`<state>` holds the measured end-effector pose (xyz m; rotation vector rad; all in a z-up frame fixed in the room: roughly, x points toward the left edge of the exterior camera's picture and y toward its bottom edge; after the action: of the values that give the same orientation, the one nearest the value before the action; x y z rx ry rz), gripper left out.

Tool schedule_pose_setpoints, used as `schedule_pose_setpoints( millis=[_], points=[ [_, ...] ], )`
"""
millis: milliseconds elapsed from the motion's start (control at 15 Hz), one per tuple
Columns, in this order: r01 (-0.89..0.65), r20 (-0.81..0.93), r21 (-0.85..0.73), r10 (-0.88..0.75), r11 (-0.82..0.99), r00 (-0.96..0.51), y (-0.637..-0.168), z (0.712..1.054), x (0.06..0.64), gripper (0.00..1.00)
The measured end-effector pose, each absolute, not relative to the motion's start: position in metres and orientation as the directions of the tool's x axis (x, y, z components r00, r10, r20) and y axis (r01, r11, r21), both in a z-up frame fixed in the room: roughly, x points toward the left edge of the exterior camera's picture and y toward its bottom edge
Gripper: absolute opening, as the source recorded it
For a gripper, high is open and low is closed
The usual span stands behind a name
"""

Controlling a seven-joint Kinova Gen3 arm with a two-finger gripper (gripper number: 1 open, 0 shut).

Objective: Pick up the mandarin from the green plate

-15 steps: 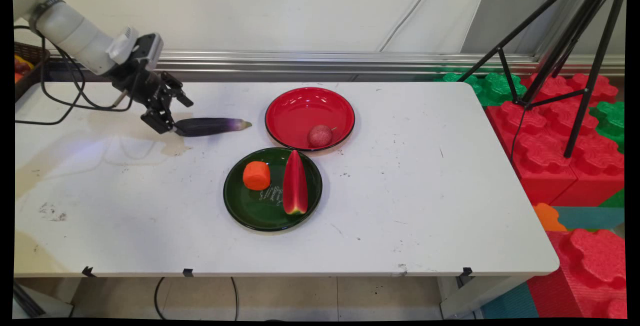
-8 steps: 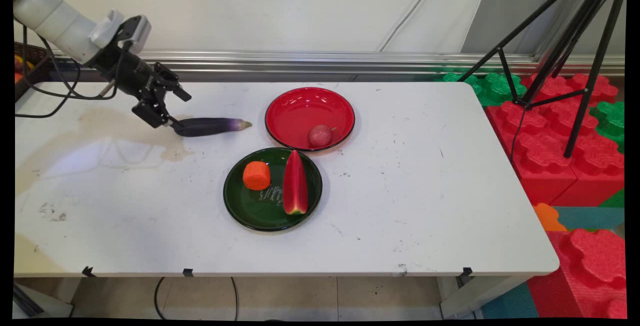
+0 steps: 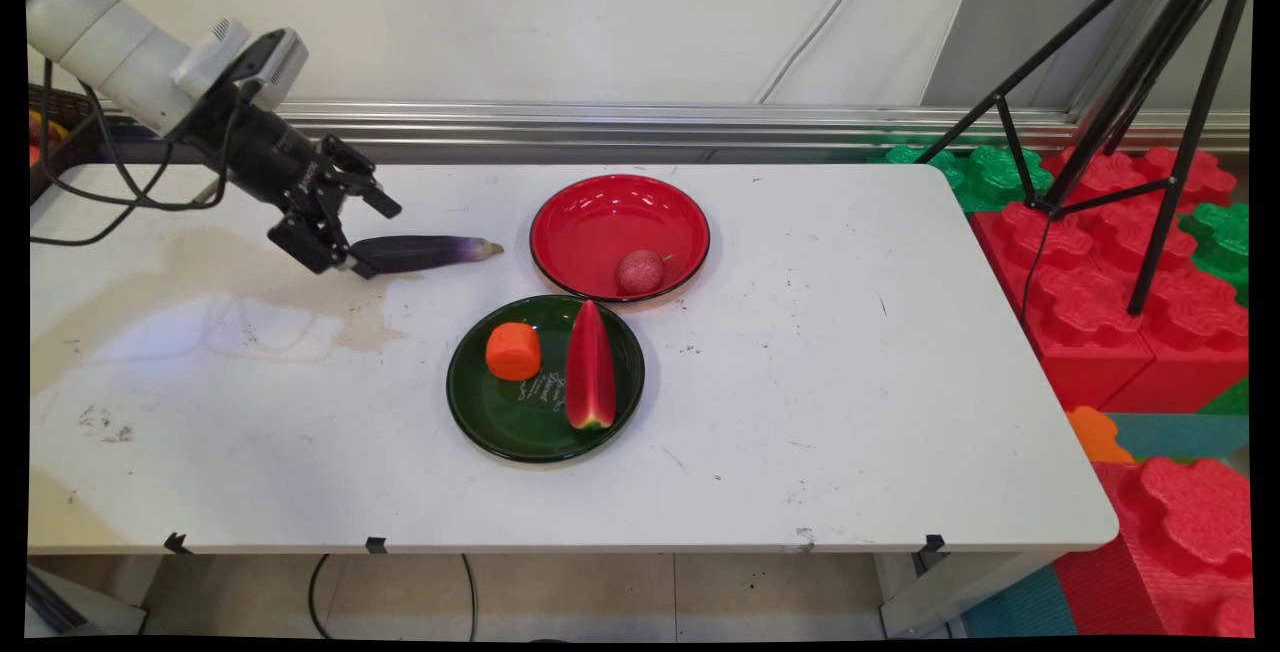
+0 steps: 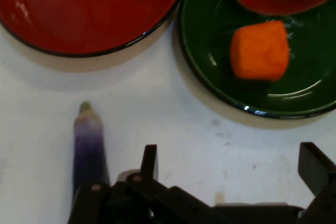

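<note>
A dark purple eggplant [image 3: 425, 253] lies on the white table [image 3: 800, 382], its green tip pointing at the red plate [image 3: 600, 217]. My gripper [image 3: 352, 230] hangs open at its blunt left end, tilted down to the right, the lower finger close beside that end. In the hand view the eggplant [image 4: 88, 148] lies left of the left finger [image 4: 149, 161], outside the gap of the gripper [image 4: 231, 157]; nothing is between the fingers.
The red plate holds a small reddish round fruit [image 3: 640, 271]. In front of it a dark green plate [image 3: 480, 412] carries an orange chunk [image 3: 513, 350] and a watermelon slice [image 3: 590, 367]. A black tripod [image 3: 1130, 112] and red and green foam blocks [image 3: 1150, 312] stand at the right.
The gripper drew back up and left from the eggplant's end, then came a little to the right again. The eggplant has stayed where it was.
</note>
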<state>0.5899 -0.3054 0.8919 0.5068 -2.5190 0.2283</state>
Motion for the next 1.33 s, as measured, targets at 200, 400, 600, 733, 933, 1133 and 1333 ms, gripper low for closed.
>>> schedule_pose_setpoints(
  millis=[200, 400, 600, 733, 933, 1133, 1333],
  points=[
    [-0.378, 0.564, -0.039, -0.292, 0.925, -0.773, -0.299, 0.888, 0.568, 1.0],
    [-0.359, 0.567, -0.029, -0.28, 0.933, -0.775, -0.296, 0.881, 0.549, 1.0],
    [-0.349, 0.563, -0.021, -0.277, 0.937, -0.778, -0.294, 0.869, 0.531, 1.0],
    [-0.342, 0.557, -0.015, -0.276, 0.94, -0.783, -0.294, 0.858, 0.517, 1.0],
    [-0.327, 0.545, -0.014, -0.267, 0.945, -0.795, -0.295, 0.844, 0.501, 1.0],
    [-0.321, 0.533, -0.013, -0.265, 0.947, -0.804, -0.298, 0.83, 0.486, 1.0],
    [-0.32, 0.52, -0.013, -0.267, 0.947, -0.811, -0.303, 0.815, 0.471, 1.0]
  ],
)
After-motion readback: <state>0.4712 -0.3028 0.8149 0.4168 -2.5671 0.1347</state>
